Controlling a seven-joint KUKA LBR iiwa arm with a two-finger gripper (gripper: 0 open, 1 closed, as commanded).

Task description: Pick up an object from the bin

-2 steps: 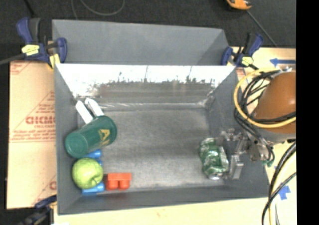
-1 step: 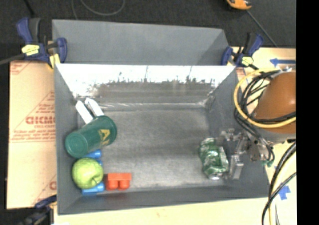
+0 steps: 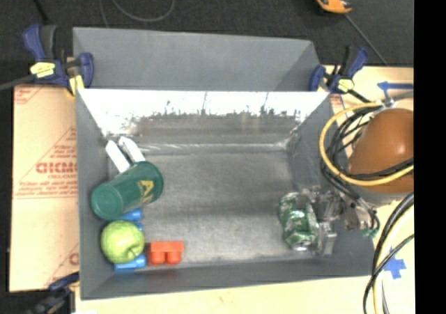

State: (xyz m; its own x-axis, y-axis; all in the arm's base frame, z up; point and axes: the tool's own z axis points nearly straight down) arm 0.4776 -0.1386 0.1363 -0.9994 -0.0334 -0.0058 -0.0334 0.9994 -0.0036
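Lying beside the jaws — their opening unclear — is a crumpled green packet (image 3: 295,221).

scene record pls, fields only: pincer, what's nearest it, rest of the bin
pincer: low in the near-right corner of the bin
nearest thing: crumpled green-and-white packet, right against the pincer; held or not, cannot tell
view's left side: green cup lying on its side; green apple just below it; orange block beside the apple; blue piece under the apple; white pieces above the cup
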